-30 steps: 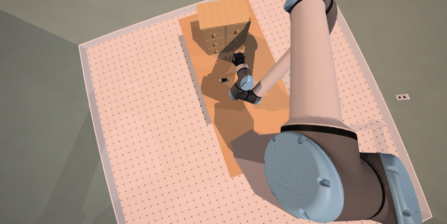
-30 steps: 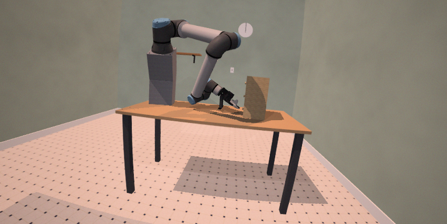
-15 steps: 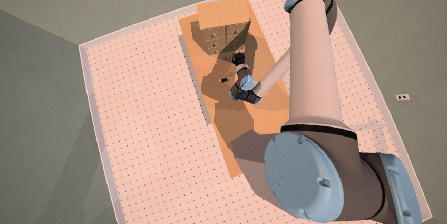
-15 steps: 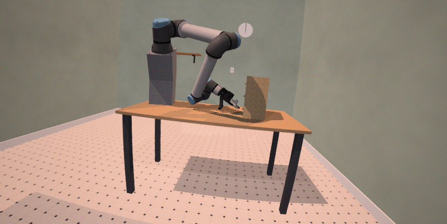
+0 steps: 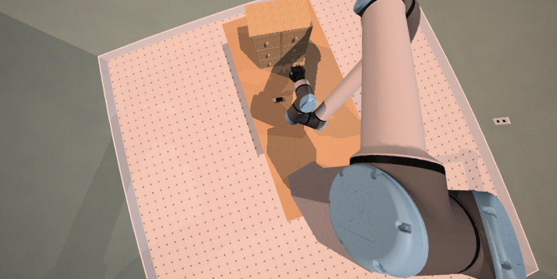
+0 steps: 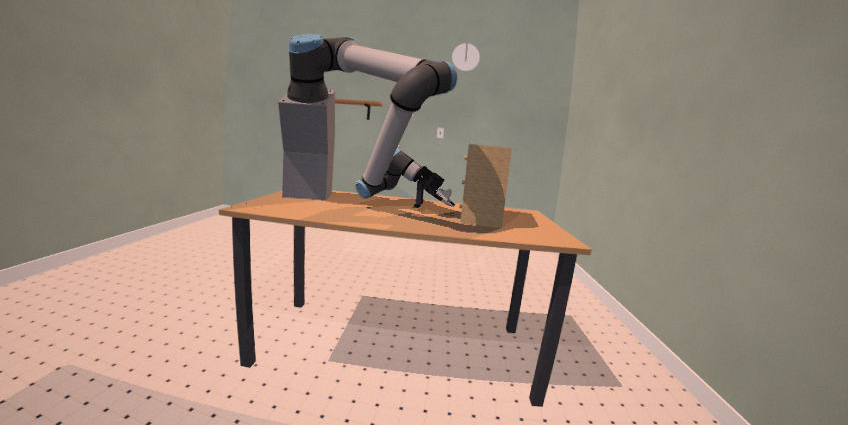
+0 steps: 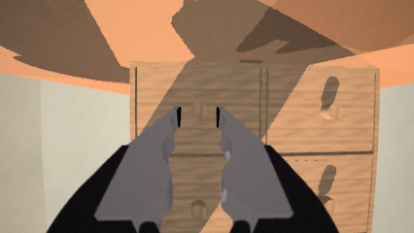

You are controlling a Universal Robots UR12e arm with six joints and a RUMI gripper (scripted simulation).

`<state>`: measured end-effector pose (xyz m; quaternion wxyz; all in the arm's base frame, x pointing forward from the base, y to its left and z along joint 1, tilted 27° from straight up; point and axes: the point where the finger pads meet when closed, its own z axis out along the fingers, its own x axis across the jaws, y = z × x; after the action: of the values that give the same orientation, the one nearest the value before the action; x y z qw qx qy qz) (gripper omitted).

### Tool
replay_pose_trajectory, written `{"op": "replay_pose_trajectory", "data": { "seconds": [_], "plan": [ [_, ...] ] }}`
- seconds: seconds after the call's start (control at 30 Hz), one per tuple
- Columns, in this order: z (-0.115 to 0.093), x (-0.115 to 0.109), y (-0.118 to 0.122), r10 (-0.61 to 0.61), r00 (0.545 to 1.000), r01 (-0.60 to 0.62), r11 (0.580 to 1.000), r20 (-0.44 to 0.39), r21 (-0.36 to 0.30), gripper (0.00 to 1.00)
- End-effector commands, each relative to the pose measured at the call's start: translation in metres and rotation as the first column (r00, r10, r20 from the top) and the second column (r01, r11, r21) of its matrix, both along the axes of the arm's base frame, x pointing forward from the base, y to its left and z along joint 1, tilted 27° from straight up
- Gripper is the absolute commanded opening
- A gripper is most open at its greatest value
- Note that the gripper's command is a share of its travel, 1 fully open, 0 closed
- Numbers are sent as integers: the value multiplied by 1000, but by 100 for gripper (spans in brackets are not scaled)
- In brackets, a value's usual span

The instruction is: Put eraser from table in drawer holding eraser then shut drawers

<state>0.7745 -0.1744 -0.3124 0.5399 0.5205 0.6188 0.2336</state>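
Note:
The wooden chest (image 5: 279, 32) stands upright at the far end of the table, and all the drawers I can see look shut. It also shows in the side view (image 6: 486, 185) and fills the wrist view (image 7: 253, 141), which is upside down. My gripper (image 5: 297, 69) (image 6: 446, 199) sits low over the table just in front of the chest's bottom row. Its fingers stand a small gap apart, empty, in line with a bottom drawer's knob (image 7: 198, 109). I cannot tell if they reach the knob. The small dark eraser (image 5: 278, 99) lies on the table behind and to the left of the gripper.
The orange table (image 6: 404, 221) is narrow, and the arm's grey pedestal (image 6: 306, 147) stands at its other end. The arm's elbow and forearm (image 5: 335, 96) hang over the table's right half. A second drawer knob (image 7: 330, 113) shows beside the one in line with the fingers.

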Motion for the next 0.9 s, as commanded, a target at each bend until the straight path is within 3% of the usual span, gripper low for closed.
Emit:
{"op": "replay_pose_trajectory", "data": {
  "seconds": [0.0, 0.87],
  "plan": [
    [0, 2, 1, 1, 1000, -1, 1000, 2, -1, 20],
    [5, 23, -1, 1, 1000, -1, 1000, 4, -2, 20]
  ]
}}
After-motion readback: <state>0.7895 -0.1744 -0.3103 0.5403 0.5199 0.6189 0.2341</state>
